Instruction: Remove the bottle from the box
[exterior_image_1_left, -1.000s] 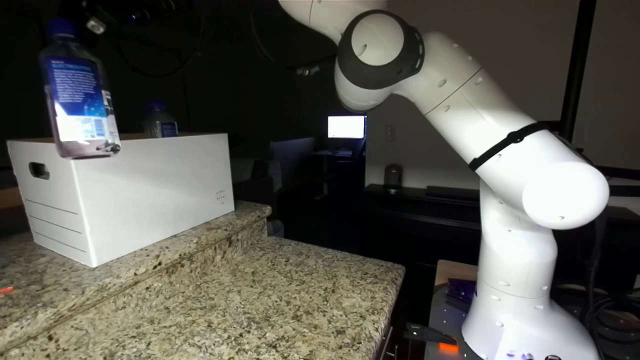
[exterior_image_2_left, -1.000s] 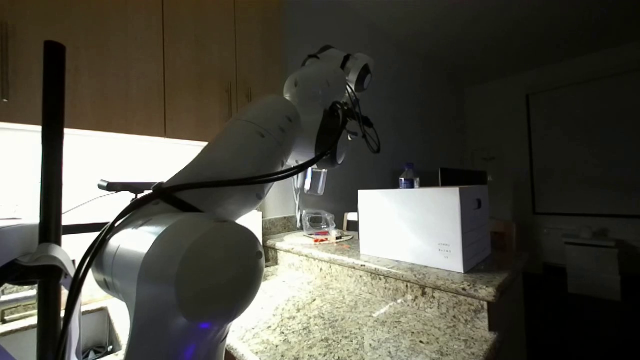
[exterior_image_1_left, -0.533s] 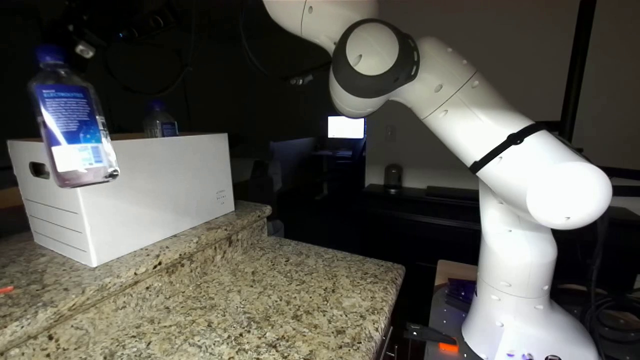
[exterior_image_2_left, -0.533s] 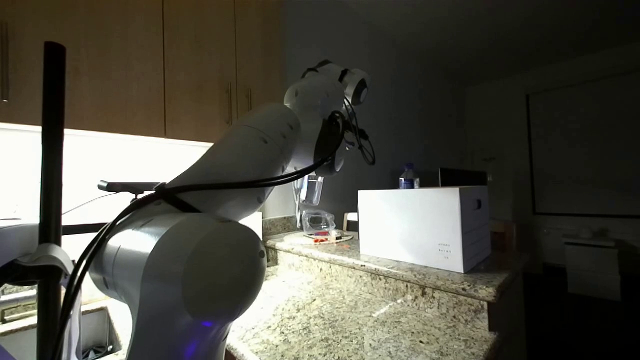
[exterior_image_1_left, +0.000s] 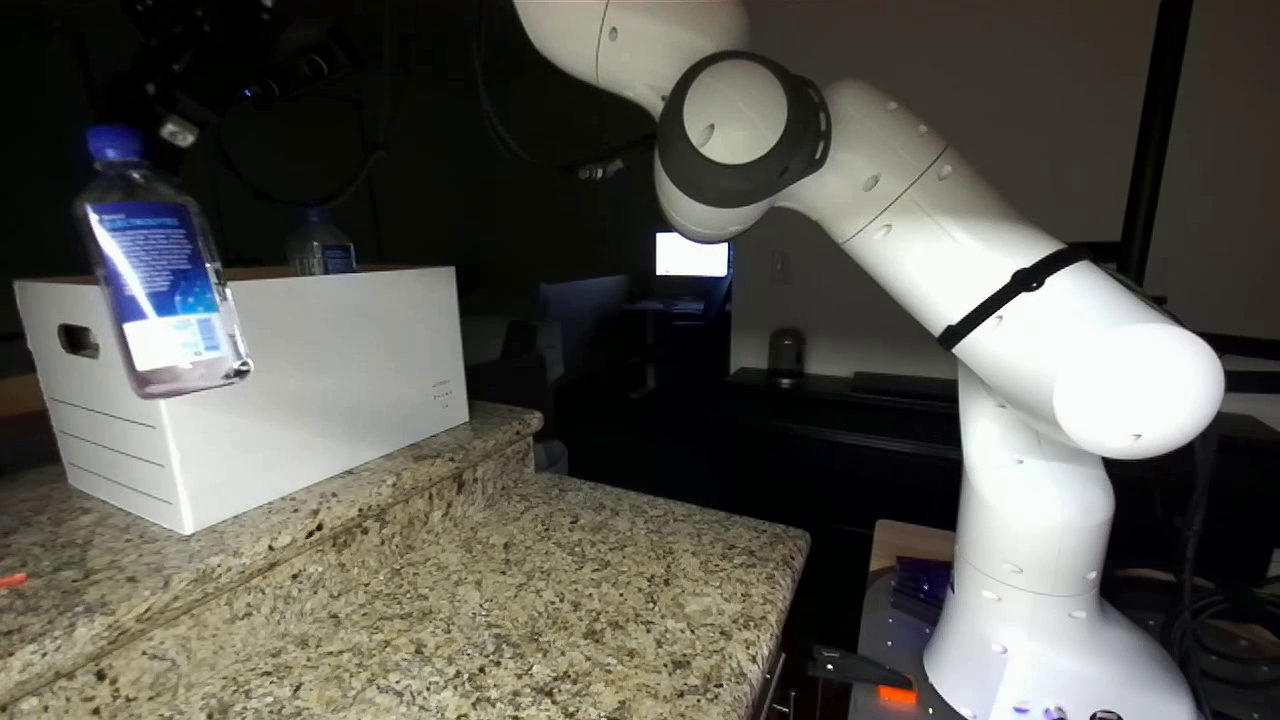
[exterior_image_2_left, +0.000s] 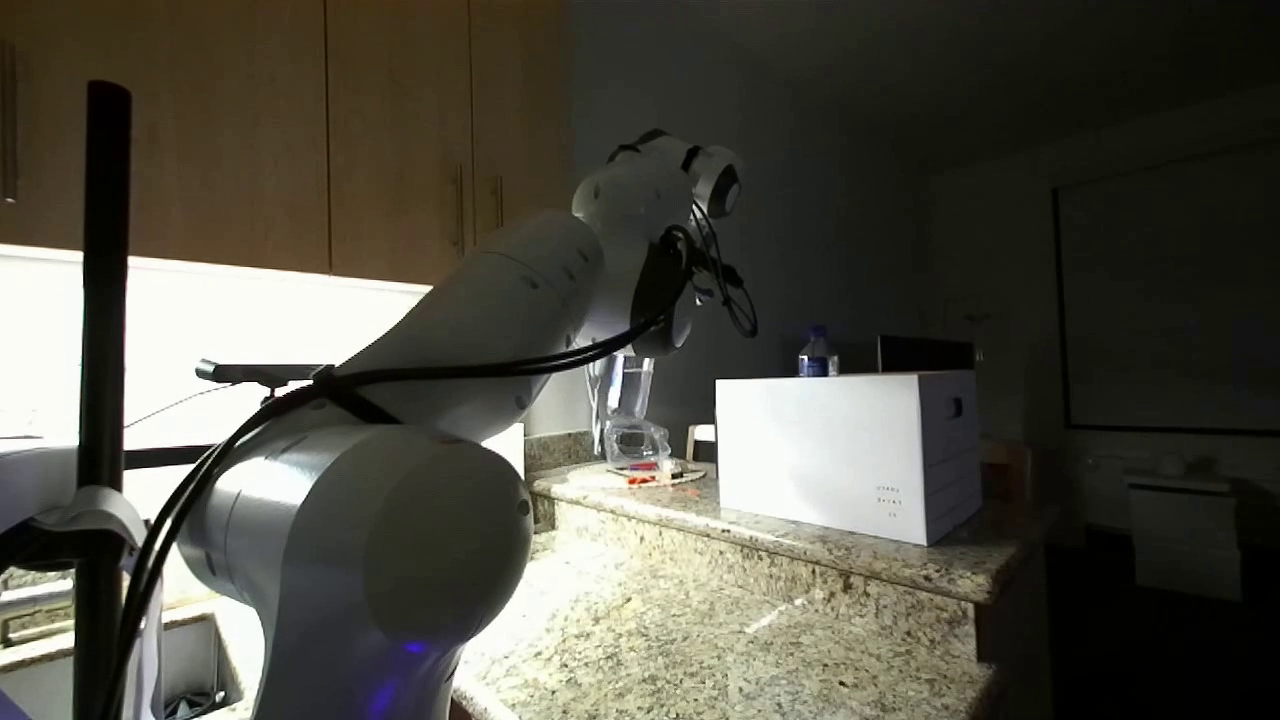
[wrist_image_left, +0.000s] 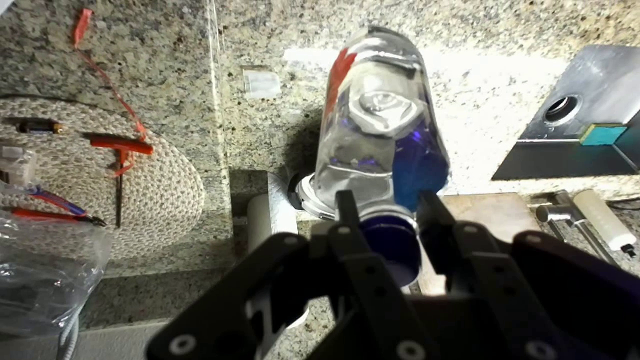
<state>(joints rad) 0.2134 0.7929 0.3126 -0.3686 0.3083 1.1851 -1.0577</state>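
While the held bottle (exterior_image_1_left: 163, 285) is hanging outside the box (exterior_image_1_left: 325, 370), beside it, the gripper (wrist_image_left: 387, 200) is pinching it near the cap (wrist_image_left: 392, 242). Removal is looking done; setting down is presumably remaining. A second bottle (exterior_image_1_left: 322, 254) is poking above the box, apparently standing inside.
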